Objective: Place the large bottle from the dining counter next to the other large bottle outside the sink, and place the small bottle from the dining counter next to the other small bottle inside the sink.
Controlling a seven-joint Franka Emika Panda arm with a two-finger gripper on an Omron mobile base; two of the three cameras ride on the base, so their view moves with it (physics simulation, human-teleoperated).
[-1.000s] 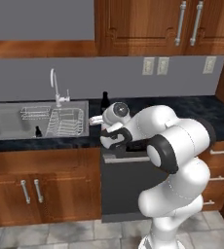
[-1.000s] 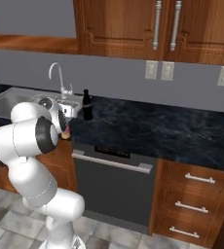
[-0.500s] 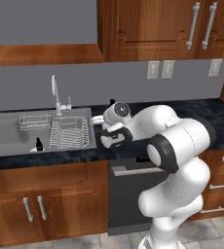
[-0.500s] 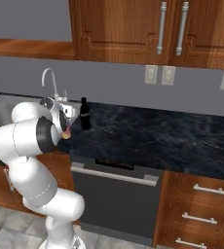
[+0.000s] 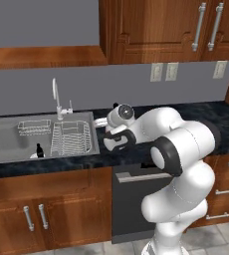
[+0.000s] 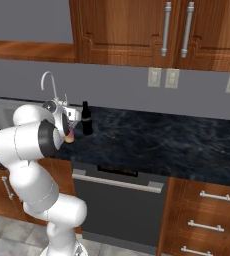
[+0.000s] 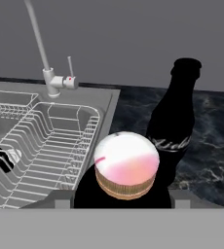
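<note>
Gripper (image 7: 126, 206) clamped on large bottle (image 7: 126, 168) (pink-white cap, bottom centre of hand view). Second large bottle (image 7: 175, 124) stands on counter (image 7: 211, 146) just right of it, beside sink (image 5: 17, 137). Small bottle (image 5: 39, 150) sits in sink, lower left.

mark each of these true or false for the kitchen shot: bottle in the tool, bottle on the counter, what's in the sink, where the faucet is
1. The tool holds a bottle with a pink and white cap. True.
2. A dark large bottle stands upright on the counter beside the sink. True.
3. The sink holds a red bowl. False: it holds a wire rack and a small dark bottle.
4. The faucet stands at the sink's front edge. False: it rises at the back.
</note>
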